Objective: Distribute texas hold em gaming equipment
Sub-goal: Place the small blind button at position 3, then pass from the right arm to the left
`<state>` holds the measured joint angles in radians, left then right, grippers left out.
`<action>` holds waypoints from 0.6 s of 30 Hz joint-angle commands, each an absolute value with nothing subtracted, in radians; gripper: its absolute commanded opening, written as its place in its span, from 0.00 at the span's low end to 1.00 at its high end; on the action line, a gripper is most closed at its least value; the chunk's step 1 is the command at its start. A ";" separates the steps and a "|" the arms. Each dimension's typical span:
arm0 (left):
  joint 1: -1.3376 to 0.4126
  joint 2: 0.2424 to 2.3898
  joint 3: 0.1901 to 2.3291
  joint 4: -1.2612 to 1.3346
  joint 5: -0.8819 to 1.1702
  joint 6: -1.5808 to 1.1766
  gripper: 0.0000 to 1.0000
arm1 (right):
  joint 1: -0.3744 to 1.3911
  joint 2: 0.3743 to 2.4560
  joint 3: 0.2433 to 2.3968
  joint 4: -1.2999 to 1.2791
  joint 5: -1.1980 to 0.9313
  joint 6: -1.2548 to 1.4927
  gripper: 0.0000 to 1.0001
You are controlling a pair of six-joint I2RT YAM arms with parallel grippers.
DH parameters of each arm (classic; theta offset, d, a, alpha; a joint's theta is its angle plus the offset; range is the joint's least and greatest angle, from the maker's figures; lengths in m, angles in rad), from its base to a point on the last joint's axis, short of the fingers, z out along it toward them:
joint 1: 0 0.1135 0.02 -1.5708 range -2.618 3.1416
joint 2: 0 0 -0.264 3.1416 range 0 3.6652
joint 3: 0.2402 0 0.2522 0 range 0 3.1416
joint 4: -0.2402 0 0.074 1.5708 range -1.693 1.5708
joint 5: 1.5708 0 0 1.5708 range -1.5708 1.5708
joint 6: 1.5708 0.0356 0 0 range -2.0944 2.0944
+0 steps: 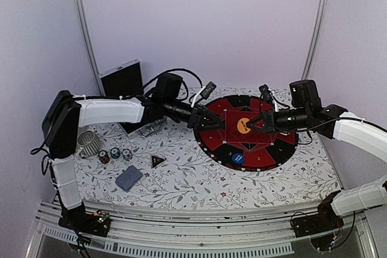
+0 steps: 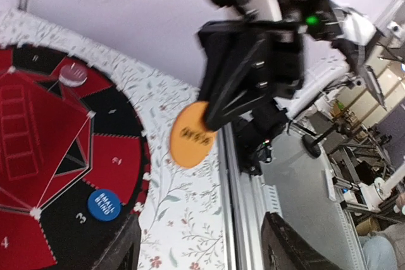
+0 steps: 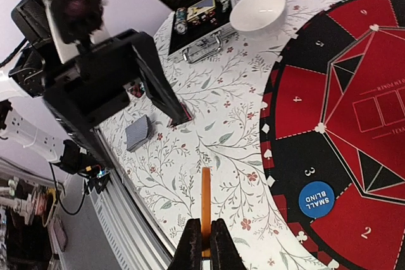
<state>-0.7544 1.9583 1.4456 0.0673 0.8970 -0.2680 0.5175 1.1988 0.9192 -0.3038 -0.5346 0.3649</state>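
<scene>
Deck [image 1: 128,178] left of mat [image 1: 211,140]; disc [image 1: 237,158] on mat

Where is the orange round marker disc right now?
The orange round marker disc is pinched in the right gripper; in the top view it shows over the centre of the round red-and-black mat, just beyond the blue marker disc.

From above and behind the arm bases, you are looking down on the whole table [image 1: 181,176] and the round mat [image 1: 211,140]. Your left wrist camera is looking low across the mat's edge, close on the right gripper [image 2: 212,117]. Your right wrist camera is facing the opposite way, toward the left arm [image 3: 82,93]. All three views are sharing the blue disc [image 1: 237,158] and the orange disc [image 1: 244,126].
</scene>
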 commanded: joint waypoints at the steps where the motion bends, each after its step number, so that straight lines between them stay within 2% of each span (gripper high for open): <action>1: -0.746 1.840 1.283 0.548 1.053 -0.350 0.71 | 0.599 1.220 0.973 -0.230 -0.644 0.275 0.02; 4: -0.748 1.863 1.313 0.498 1.115 -0.355 0.73 | 0.658 1.246 0.997 -0.211 -0.667 0.220 0.02; 9: -0.763 1.865 1.338 0.389 1.148 -0.262 0.72 | 0.690 1.284 1.026 -0.197 -0.693 0.183 0.02; 12: -0.768 1.858 1.351 0.288 1.140 -0.190 0.63 | 0.694 1.283 1.022 -0.169 -0.701 0.181 0.02; 18: -0.775 1.858 1.351 0.253 1.163 -0.169 0.39 | 0.695 1.281 1.023 -0.152 -0.700 0.183 0.02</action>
